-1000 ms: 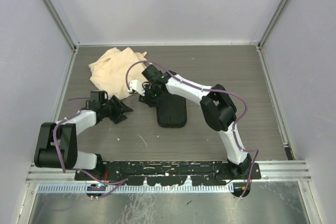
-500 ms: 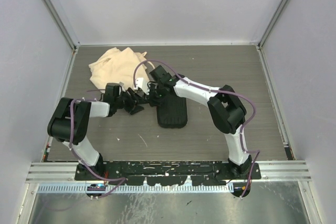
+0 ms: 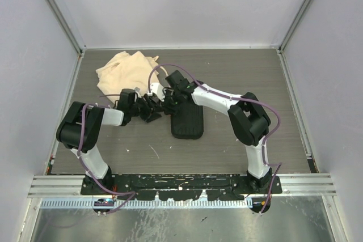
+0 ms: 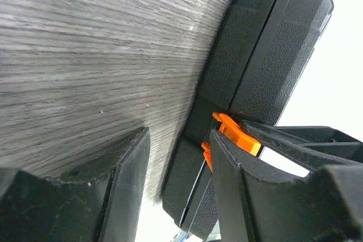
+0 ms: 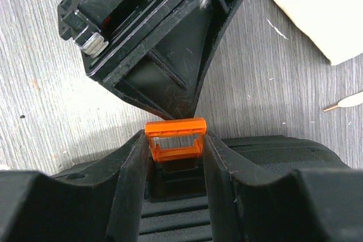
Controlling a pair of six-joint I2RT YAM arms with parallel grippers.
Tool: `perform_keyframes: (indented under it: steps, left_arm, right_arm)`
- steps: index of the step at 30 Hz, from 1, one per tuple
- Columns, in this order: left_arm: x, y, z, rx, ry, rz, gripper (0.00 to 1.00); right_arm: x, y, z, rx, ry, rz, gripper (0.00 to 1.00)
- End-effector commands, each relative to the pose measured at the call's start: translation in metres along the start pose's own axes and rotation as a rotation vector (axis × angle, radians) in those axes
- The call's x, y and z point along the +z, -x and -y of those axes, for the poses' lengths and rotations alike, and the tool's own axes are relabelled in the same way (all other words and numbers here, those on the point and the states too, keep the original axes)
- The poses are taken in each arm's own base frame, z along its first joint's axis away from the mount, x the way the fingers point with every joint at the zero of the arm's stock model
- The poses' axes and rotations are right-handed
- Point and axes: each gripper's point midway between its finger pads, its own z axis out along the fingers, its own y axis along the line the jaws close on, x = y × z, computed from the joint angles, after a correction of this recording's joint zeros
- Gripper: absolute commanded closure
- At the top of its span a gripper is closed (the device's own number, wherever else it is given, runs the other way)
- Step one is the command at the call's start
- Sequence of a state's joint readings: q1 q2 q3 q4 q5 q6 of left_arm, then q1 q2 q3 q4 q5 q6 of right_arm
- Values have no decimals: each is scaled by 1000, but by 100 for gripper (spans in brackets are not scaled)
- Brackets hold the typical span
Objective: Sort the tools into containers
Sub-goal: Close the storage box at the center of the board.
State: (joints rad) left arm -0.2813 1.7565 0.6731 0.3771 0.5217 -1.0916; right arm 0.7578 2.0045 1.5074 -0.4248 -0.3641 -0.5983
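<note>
Bench (image 3: 227,77): grey wood-grain top with pale walls on three sides; both arms reach in from the near edge.
Case (image 3: 187,122): black hard plastic, lying flat near the middle of the bench with its long side running near to far. The lid is down on the body, and the seam shows as a thin line in the left wrist view.
Latch (image 5: 174,134): orange, on the far-left edge of the case, where the two arms meet.
Bag (image 3: 122,72): beige cloth, crumpled in the far left part of the bench, beyond the left arm's wrist and apart from the case. One corner shows in the right wrist view.
Right tool (image 5: 174,141): comes in from the right, over the far end of the case. Its two fingers (image 5: 133,168) stand narrow, one against each side of the latch, closed on it.
Left tool (image 4: 178,140): comes in low from the left, pointing at the latch side of the case. Its fingers (image 4: 127,179) stand about half apart with nothing gripped between them, only bench and the case's edge showing in the gap. The finger on the case side is just beside the latch; whether it touches cannot be told.
Sliver (image 5: 345,102): a small pale splinter on the bench near the bag's corner.
</note>
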Motion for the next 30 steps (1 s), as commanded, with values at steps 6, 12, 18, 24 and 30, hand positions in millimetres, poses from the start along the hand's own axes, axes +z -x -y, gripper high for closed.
perform_keyframes:
  steps: [6,12,18,24,30]
  left_arm:
    - [9,-32,-31,16,133,-63,51]
    - [13,-35,-16,39,114,-74,51]
    - [18,-36,-11,44,111,-80,51]
    - [22,-36,-7,51,107,-86,52]
    - [25,-37,-1,60,105,-91,52]
  right_arm:
    - [-39,44,13,-8,-77,141,55]
    - [-43,42,13,3,-87,158,48]
    - [-55,50,11,16,-94,198,36]
    - [-93,52,16,88,-183,302,29]
    - [-142,18,52,428,-444,429,29]
